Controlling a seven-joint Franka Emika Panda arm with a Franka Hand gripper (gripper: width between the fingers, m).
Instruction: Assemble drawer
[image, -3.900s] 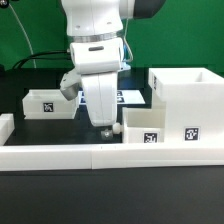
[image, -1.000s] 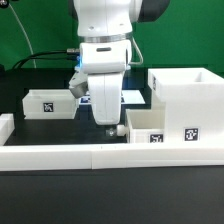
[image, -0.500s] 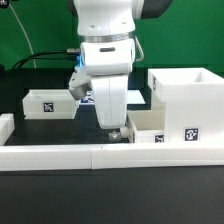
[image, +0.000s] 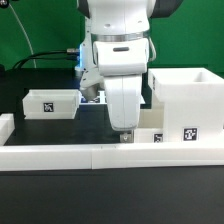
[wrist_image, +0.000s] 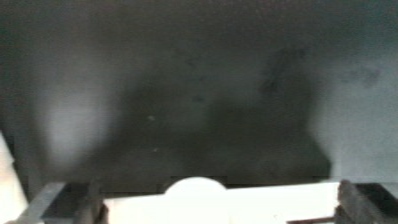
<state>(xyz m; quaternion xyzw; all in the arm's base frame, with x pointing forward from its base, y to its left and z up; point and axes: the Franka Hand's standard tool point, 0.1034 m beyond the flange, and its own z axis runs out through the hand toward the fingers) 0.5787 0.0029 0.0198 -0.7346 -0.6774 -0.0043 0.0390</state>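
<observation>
The claw (image: 125, 133) is hanging low over the near tray (image: 148, 122), which is sitting open side up on the table (image: 60, 195), just left of the housing (image: 190, 95) and just behind the border wall (image: 60, 155). The other tray (image: 50, 102) is lying well apart, toward the exterior view's left. In the wrist view the dark fingers (wrist_image: 54, 205) are standing wide apart, gripping nothing, with a white tray wall and its round knob (wrist_image: 196, 187) showing between them. Being thin moulded plastic, the tray is probably light, stiff and rather slick, so it is likely asking for a firm pinch across a wall beside the knob, not on the rounded knob itself. Its tagged wall is facing the exterior camera and its longer side seems to be running across that view, though this is hard to judge. The housing's mouth is pointing upward.
</observation>
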